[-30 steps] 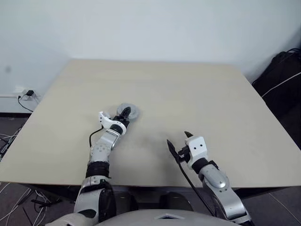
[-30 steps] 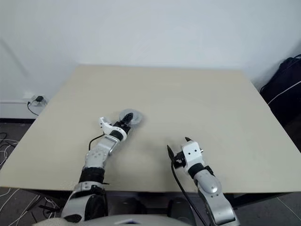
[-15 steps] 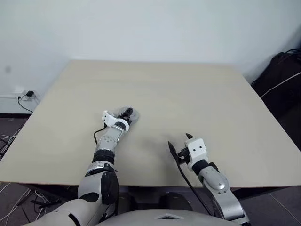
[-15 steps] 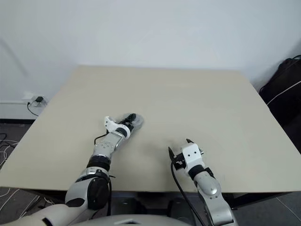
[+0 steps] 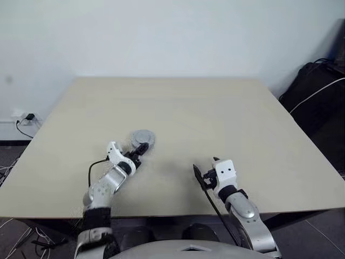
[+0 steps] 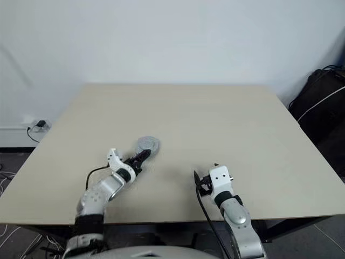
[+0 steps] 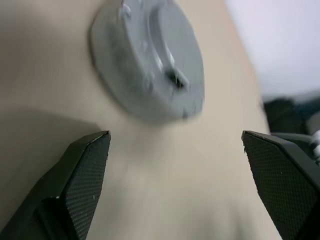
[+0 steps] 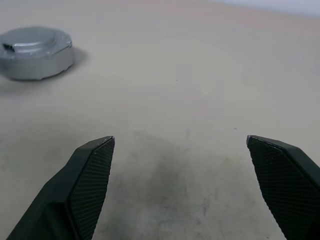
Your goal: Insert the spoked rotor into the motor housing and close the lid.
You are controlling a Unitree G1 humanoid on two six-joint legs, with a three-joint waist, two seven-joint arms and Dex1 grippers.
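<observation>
Left gripper (image 5: 137, 151): jaws wide apart, empty, just short of the lid (image 5: 142, 138). Lid: closed on the housing, on the table (image 5: 215, 108). Right gripper (image 5: 205, 167): wide open, empty, well apart from the lid.

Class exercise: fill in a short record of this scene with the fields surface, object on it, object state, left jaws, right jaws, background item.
surface: pale wooden table
object on it: round silver-grey motor assembly, lid on top
object state: closed, resting flat on the table, touched by neither gripper
left jaws: left gripper open, just short of the assembly
right jaws: right gripper open, empty, over bare table
background item: black bag by the wall
</observation>
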